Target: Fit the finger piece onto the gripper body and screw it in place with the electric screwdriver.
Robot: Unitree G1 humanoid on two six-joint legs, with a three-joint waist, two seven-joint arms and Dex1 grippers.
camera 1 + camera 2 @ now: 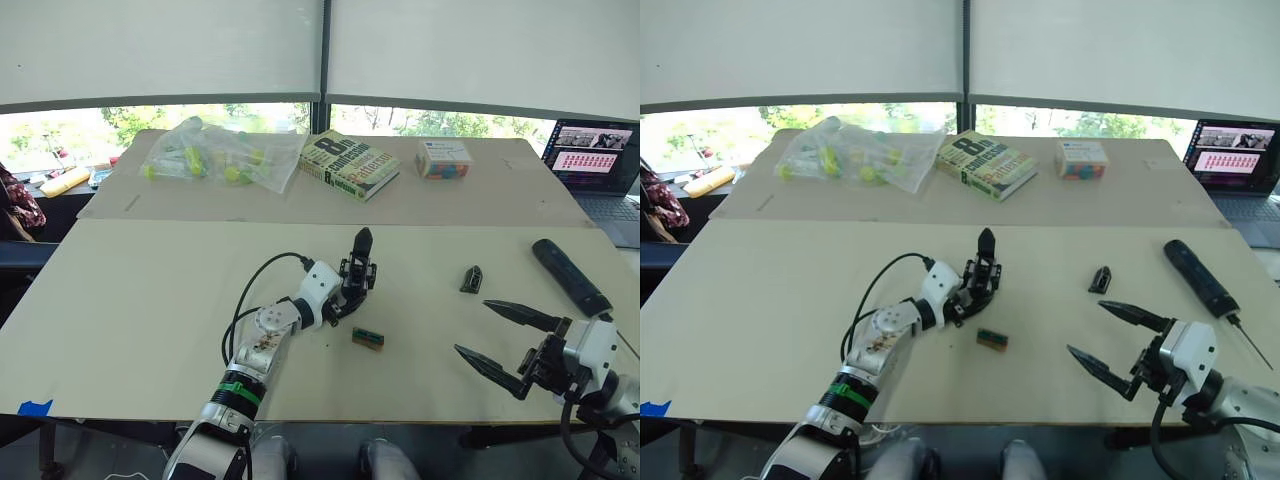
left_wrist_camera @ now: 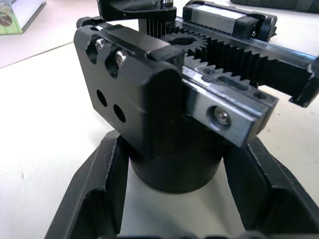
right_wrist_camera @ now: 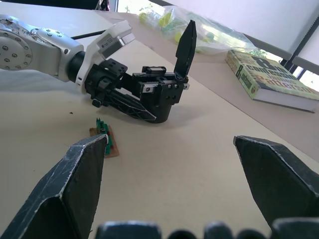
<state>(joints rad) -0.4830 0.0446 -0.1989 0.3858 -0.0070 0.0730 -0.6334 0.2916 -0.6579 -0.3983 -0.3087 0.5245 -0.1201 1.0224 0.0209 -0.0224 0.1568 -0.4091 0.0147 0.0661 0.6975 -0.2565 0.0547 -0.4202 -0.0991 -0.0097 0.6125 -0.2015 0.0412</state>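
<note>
though clamped on gripper body (image 1: pixel 357 272), left hand (image 1: pixel 340 300) half hidden; right hand (image 1: pixel 495 340) spread

Only thing I can actually read is a big dark "8" on the cover of the thick green-and-white paperback book (image 1: pixel 349 164), upper middle of the head view. The rest of its title is too small to make out.

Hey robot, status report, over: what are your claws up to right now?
Left gripper shut on gripper body. Right gripper open, empty. Finger piece and electric screwdriver lie untouched on table. Small green board beside the body.
</note>
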